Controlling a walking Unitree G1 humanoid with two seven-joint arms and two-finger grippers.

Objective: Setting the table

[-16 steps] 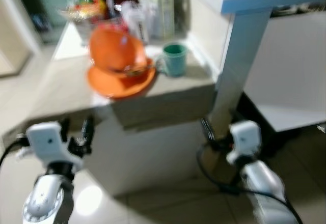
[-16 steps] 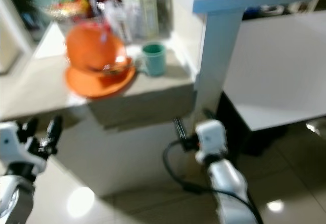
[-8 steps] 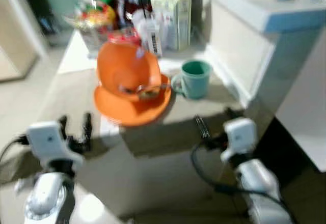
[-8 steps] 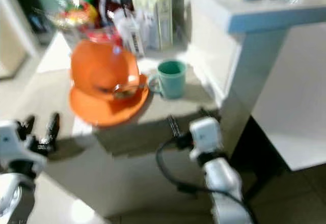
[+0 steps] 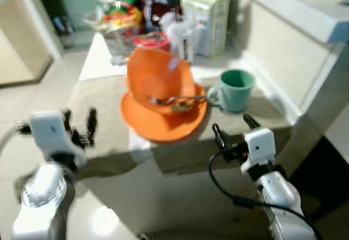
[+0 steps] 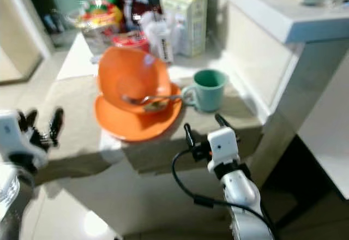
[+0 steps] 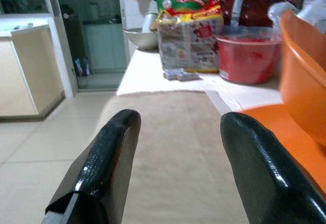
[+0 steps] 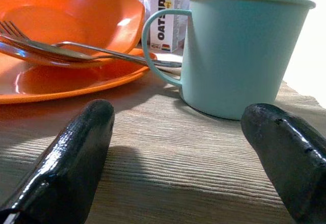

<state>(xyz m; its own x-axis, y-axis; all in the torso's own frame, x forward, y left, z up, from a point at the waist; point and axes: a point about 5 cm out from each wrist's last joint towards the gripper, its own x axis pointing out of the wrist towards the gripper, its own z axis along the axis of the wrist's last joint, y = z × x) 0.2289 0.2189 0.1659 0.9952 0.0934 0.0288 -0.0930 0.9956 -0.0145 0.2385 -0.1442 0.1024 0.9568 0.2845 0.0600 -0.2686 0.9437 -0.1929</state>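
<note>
An orange plate [image 5: 163, 121] lies on the beige cloth of the table [image 5: 101, 106]. A tilted orange bowl [image 5: 158, 76] rests on it, and a fork and spoon [image 5: 179, 101] lie across the plate against the bowl. A teal mug [image 5: 235, 90] stands just right of the plate, handle toward it. My right gripper [image 5: 231, 123] is open at the table's front edge, level with the cloth, pointing at the mug [image 8: 239, 51] with nothing between its fingers. My left gripper [image 5: 80, 119] is open at the table's left edge, apart from the plate [image 7: 285, 132].
Behind the bowl stand a pale carton [image 5: 210, 16], a small oat carton [image 5: 182, 35], a red tub [image 7: 247, 51] and a snack bag [image 7: 188, 35]. A white raised counter [image 5: 305, 11] walls the table's right side. Tiled floor lies to the left.
The whole picture has shifted and the table looms nearer, so the camera moved. Both grippers have moved level, to the table's edge. The dishes keep their places.
</note>
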